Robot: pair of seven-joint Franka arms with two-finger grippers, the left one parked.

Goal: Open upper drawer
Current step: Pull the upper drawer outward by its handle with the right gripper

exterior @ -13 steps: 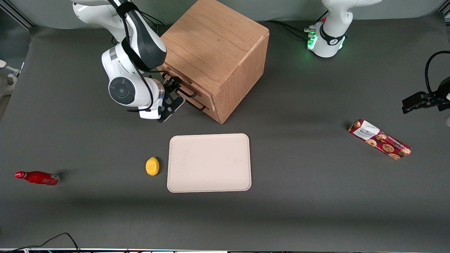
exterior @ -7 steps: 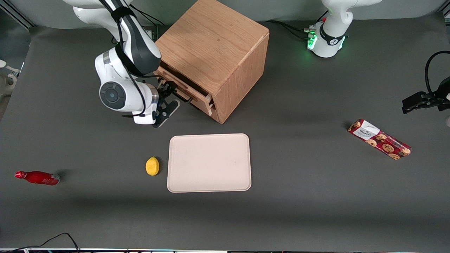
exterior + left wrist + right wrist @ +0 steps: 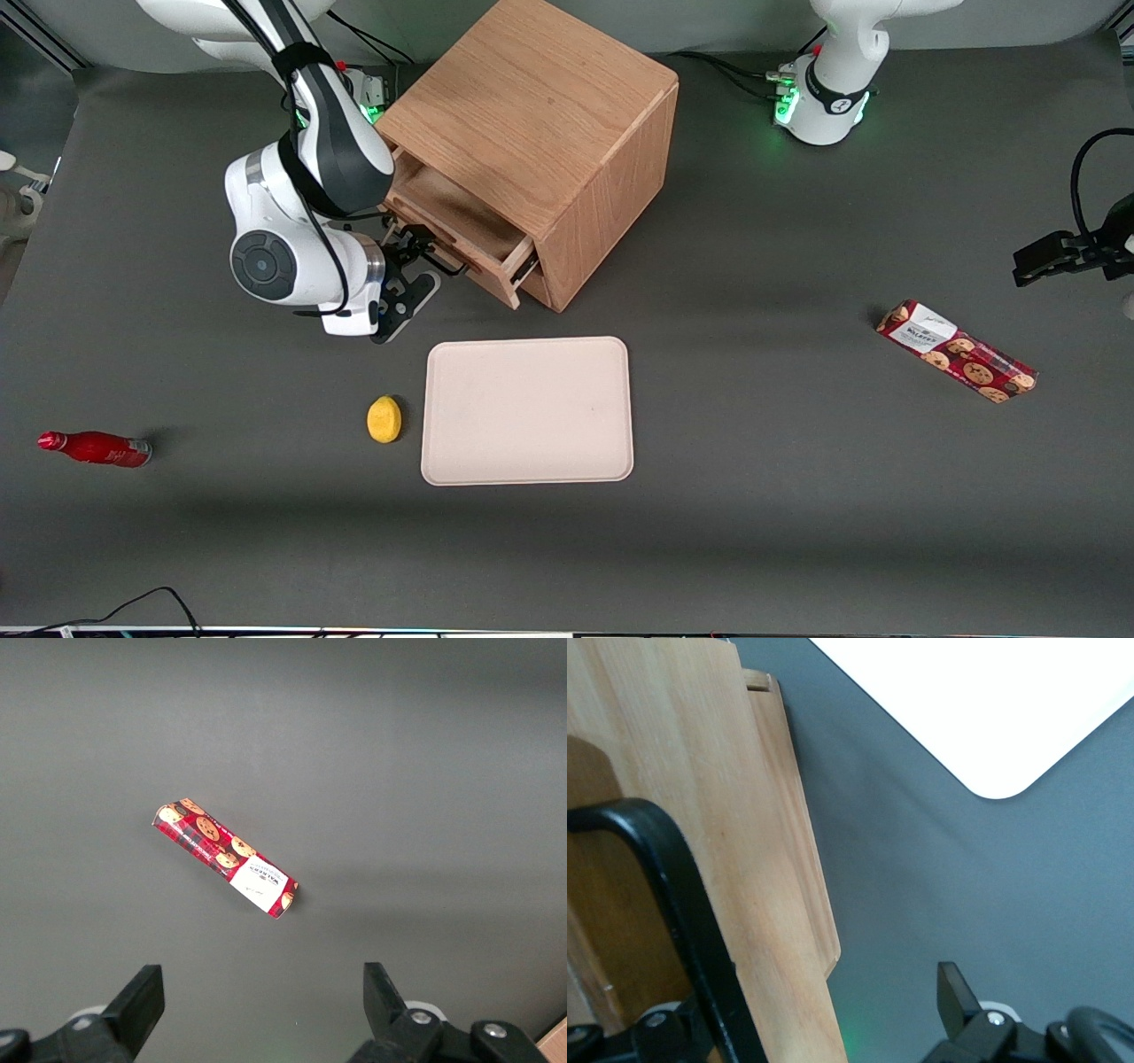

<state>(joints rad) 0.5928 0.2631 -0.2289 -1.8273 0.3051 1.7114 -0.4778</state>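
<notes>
At the cabinet's front, the upper drawer stands pulled partway out, its wooden tray showing. Its black handle lies between the end effector's fingers, which hook around the bar without visibly clamping it. Nearer the camera lie a tray and a lemon.

The oak cube cabinet stands near the tabletop edge farthest from the front camera, its upper drawer projecting from it. The gripper is at the drawer's thin black bar handle. The pale rectangular tray lies nearer the camera, the yellow lemon just beside it.
</notes>
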